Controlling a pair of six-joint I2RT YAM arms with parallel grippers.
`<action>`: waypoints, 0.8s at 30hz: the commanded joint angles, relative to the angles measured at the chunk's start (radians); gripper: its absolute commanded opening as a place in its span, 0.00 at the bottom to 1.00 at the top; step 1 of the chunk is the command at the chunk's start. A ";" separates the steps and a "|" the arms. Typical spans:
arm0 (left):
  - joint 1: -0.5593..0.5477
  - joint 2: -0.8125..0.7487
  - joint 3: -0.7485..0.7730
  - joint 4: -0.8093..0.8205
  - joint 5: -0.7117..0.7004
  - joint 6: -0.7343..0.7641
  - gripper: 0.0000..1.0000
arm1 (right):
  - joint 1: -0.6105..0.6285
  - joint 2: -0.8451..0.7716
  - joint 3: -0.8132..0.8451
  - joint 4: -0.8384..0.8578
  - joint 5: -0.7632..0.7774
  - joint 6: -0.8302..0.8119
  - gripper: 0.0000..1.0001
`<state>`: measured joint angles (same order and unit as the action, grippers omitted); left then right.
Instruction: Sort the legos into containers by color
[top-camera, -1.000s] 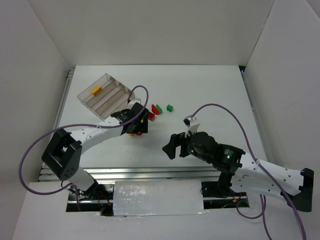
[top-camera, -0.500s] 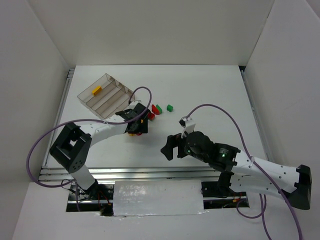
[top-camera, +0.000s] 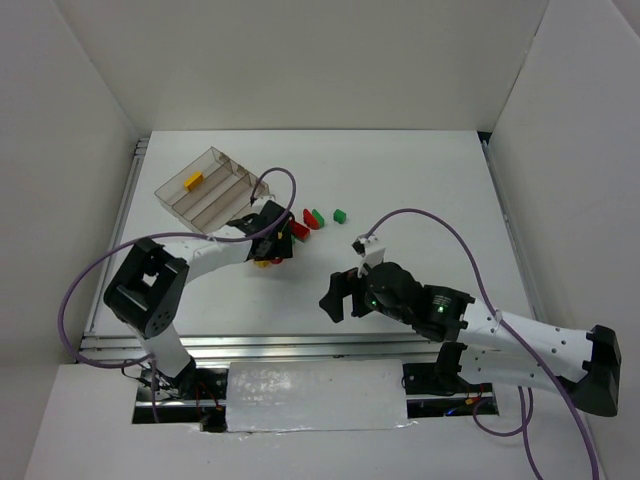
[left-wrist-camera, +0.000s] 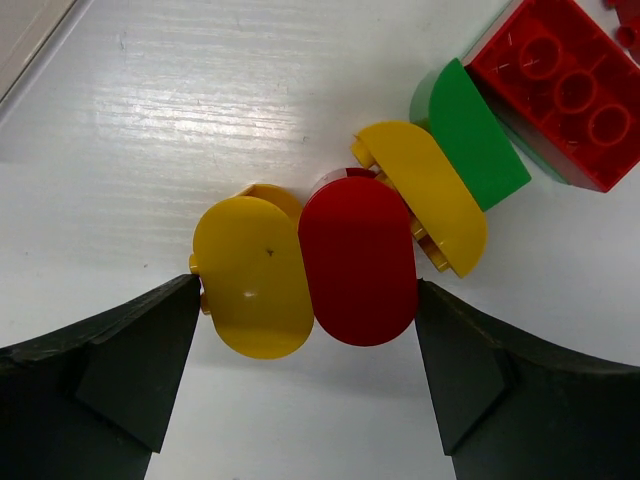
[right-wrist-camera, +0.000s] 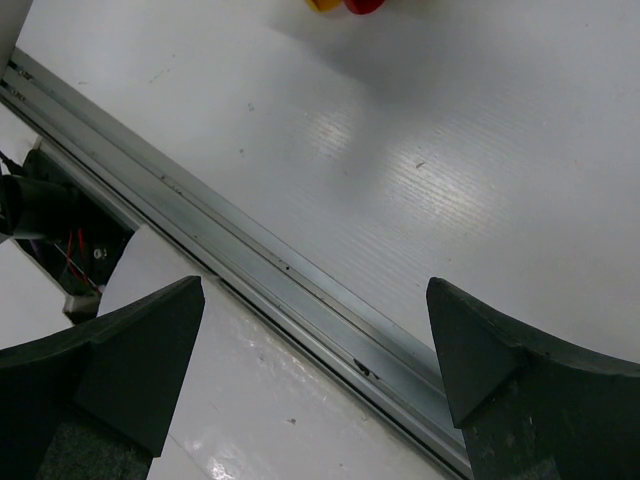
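The white table (top-camera: 420, 180) carries the clear three-lane tray (top-camera: 222, 195) at its far left, angled toward the left arm, probably so drops come easily. One yellow brick (top-camera: 193, 181) lies in the outermost lane. The right gripper (top-camera: 336, 295) hangs released over bare table, well apart from any piece, seemingly waiting its turn. The left gripper (left-wrist-camera: 308, 290) is spread wide and low, straddling a yellow rounded brick (left-wrist-camera: 252, 275) and a red rounded brick (left-wrist-camera: 357, 260) that touch. Closing here would likely catch both colors. A second yellow piece (left-wrist-camera: 430, 195), a green piece (left-wrist-camera: 470, 135) and a red block (left-wrist-camera: 565, 85) crowd just beyond.
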<state>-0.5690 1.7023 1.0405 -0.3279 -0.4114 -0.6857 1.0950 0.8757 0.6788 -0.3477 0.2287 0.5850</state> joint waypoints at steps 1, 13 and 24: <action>0.015 0.037 0.009 0.030 0.039 -0.012 0.99 | 0.002 0.009 0.034 0.046 0.003 -0.013 1.00; 0.027 0.091 -0.028 0.032 0.043 -0.021 0.93 | 0.002 0.052 0.041 0.058 -0.011 -0.017 1.00; 0.023 -0.055 -0.138 0.076 0.102 0.006 0.19 | 0.000 0.046 0.036 0.064 0.032 0.016 1.00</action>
<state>-0.5468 1.6840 0.9470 -0.2173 -0.3706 -0.6811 1.0950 0.9276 0.6804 -0.3248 0.2256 0.5835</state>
